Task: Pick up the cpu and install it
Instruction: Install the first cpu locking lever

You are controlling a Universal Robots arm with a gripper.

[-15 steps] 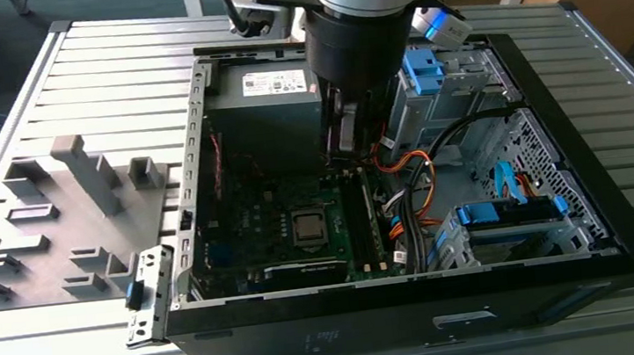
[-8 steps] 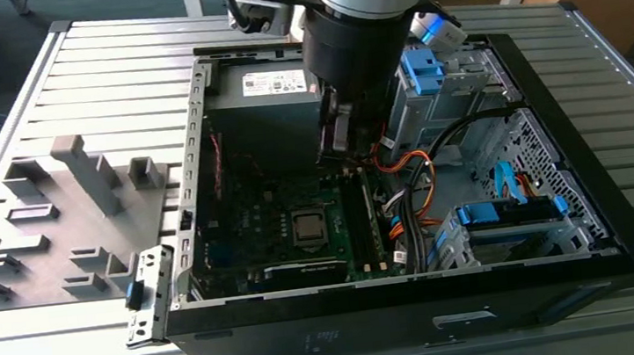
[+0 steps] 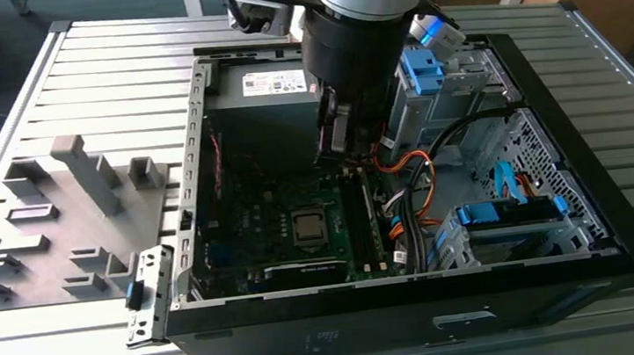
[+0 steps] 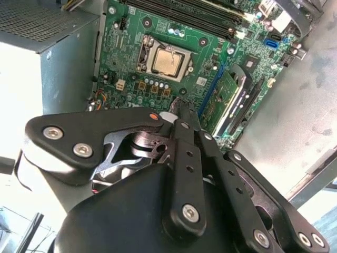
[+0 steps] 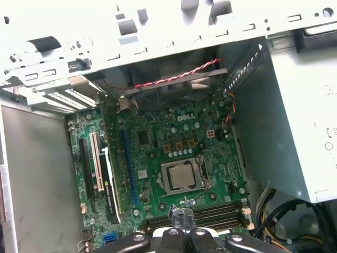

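- Exterior view first: your arm [image 3: 365, 13] reaches down into the open computer case [image 3: 605, 227], and the cpu [image 3: 309, 225] lies flat in its socket on the green motherboard [image 3: 263, 227], metal top facing up out of the case.
- You see the chip is square, so no long axis stands out; in both wrist views its edges run parallel to the socket frame [image 5: 184, 176].
- Your gripper [image 4: 179, 108] hangs above the board, apart from the cpu [image 4: 165, 61], fingers pressed together to a narrow tip with nothing between them.
- Beside the socket you have the memory slots [image 5: 195, 215], a black expansion card [image 5: 108, 184] and the grey power supply box [image 3: 268, 103].
- Orange and black cables [image 3: 419, 189] cross toward the blue drive bays [image 3: 504, 211] on the exterior view's right.
- Outside the case, a grey parts fixture [image 3: 56, 222] sits on the slatted table [image 3: 28, 349].
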